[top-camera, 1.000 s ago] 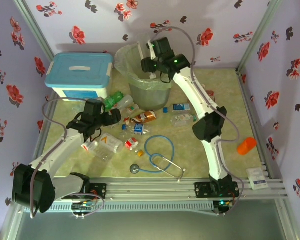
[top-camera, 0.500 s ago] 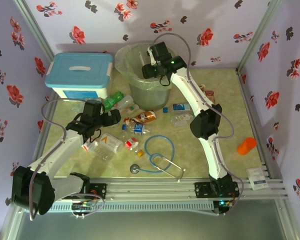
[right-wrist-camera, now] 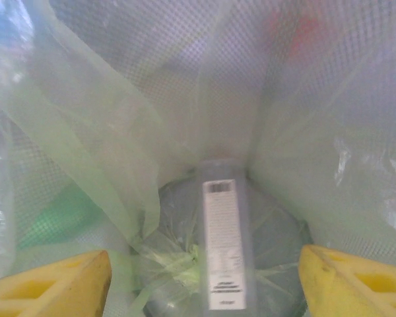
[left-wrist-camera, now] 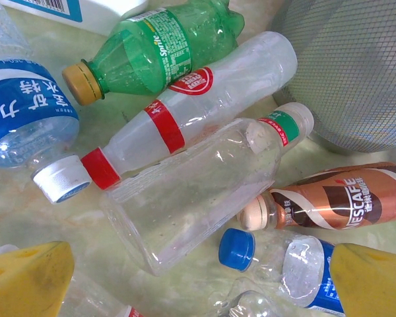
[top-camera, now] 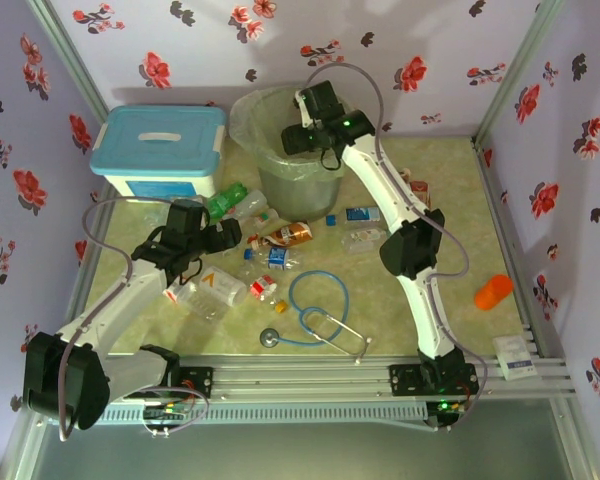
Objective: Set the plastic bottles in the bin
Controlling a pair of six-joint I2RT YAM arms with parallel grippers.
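Nearest the arm bases, a blue-tubed stethoscope (top-camera: 315,315) lies looped on the pale green marbled table (top-camera: 400,320). Just beyond it, the plastic bottles (top-camera: 215,290) lie scattered on their sides left of centre. The left gripper (left-wrist-camera: 201,281) hangs over this cluster with its yellow fingers spread wide and nothing between them. In the left wrist view, a blue-capped clear bottle (left-wrist-camera: 277,257) lies closest. Next comes a flat-sided clear bottle (left-wrist-camera: 191,191), with a brown coffee-labelled bottle (left-wrist-camera: 330,201) touching its neck on the right. Behind these lies a clear bottle with red bands and a red cap (left-wrist-camera: 185,119). A green soda bottle with a yellow cap (left-wrist-camera: 165,49) rests against its far side, and a blue-labelled clear bottle (left-wrist-camera: 26,112) sits to the left. Farther back stands the round grey-green translucent bin with a clear bag liner (top-camera: 295,175), just beside the green bottle. The right gripper (right-wrist-camera: 204,284) is poised over the bin's mouth, fingers wide apart and empty. Below it, a clear bottle with a white printed label (right-wrist-camera: 222,231) lies on the bin's floor. Left of the bin sits a rectangular white box with a light-blue lid (top-camera: 160,145).
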